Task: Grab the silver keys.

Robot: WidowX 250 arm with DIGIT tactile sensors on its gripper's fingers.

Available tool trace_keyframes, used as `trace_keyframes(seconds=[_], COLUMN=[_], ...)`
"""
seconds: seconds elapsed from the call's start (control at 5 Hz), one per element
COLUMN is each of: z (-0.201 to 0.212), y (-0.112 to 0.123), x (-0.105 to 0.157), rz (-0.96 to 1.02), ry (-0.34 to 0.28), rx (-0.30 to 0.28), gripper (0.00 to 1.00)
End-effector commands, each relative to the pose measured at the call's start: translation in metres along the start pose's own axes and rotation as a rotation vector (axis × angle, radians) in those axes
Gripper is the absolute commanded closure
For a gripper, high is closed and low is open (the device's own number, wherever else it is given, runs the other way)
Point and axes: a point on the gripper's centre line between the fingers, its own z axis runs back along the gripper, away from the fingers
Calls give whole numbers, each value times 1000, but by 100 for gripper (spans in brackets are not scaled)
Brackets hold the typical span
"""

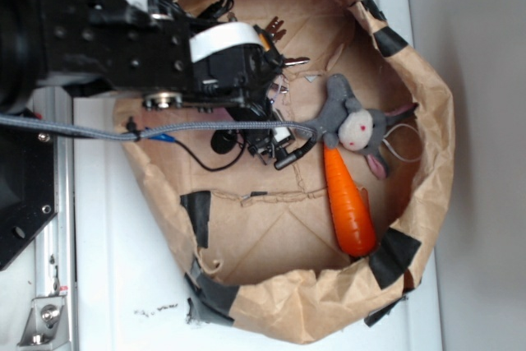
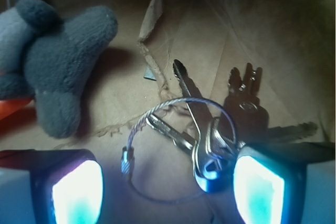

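Observation:
The silver keys point(image 2: 210, 140) lie on the brown paper floor, strung on a thin wire ring point(image 2: 157, 111) with their blades pointing away from me. My gripper point(image 2: 168, 187) is open and low over them. The wire loop and key heads sit between the two glowing pads, close against the right pad point(image 2: 257, 187); the left pad point(image 2: 79, 190) stands apart from them. In the exterior view my gripper point(image 1: 279, 117) hangs inside the paper basin, and key tips point(image 1: 289, 62) stick out beside it.
A grey plush bunny point(image 1: 353, 121) point(image 2: 58, 61) lies close beside the gripper, with an orange carrot toy point(image 1: 349, 203) point(image 2: 10, 108) beyond it. A crumpled brown paper wall point(image 1: 431, 162) patched with black tape rings everything. A torn paper flap point(image 2: 152, 14) rises behind the keys.

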Motion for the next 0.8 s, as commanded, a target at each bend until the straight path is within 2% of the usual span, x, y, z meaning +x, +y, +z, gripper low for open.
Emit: trace_keyframes(seconds=[0.0, 0.2, 0.4, 0.6], z=[-2, -10, -20, -24], y=[4, -2, -15, -18], x=[15, 13, 17, 20], rz=[19, 27, 27, 38], ry=[-56, -68, -88, -86], rx=[12, -4, 8, 12], gripper=[0, 0, 0, 100])
